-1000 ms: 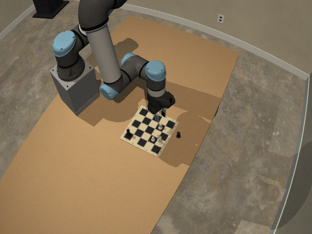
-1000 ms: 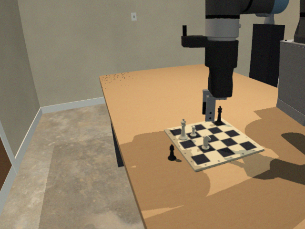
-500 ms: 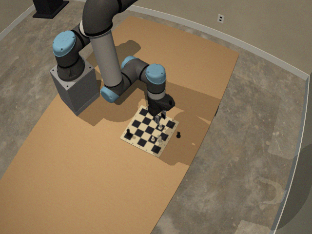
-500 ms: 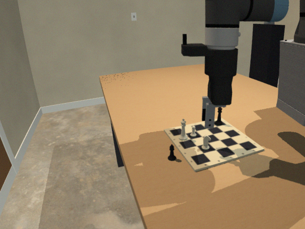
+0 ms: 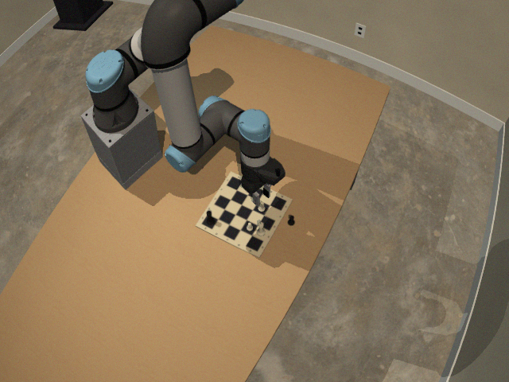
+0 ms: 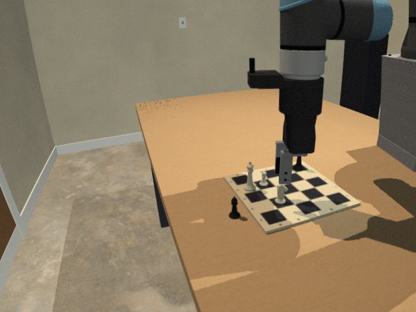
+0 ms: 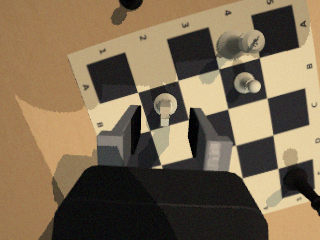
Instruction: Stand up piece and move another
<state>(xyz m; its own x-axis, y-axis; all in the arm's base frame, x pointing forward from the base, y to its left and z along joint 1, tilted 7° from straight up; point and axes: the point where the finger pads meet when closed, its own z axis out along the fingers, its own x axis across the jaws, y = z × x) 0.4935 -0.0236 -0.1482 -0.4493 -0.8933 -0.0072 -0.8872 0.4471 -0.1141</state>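
A small chessboard (image 5: 231, 207) (image 6: 322, 202) (image 7: 287, 67) lies on the table. A white piece (image 5: 261, 207) (image 6: 281, 194) (image 7: 165, 104) stands upright on B2. My gripper (image 5: 259, 201) (image 6: 281, 177) (image 7: 164, 121) is open and hangs just above it, one finger on each side, not touching. My right finger hides most of C3 in the wrist view. A black bishop (image 5: 291, 220) (image 6: 234, 208) (image 7: 131, 3) stands upright on the table beside the board's A edge.
A white king (image 5: 260, 227) (image 6: 249, 177) (image 7: 241, 42) stands on A4 and a white pawn (image 5: 249, 226) (image 6: 263, 178) (image 7: 247, 85) on B4. A black piece (image 5: 210, 217) (image 7: 300, 182) stands on the far corner square. The arm's grey base block (image 5: 123, 148) stands behind the board.
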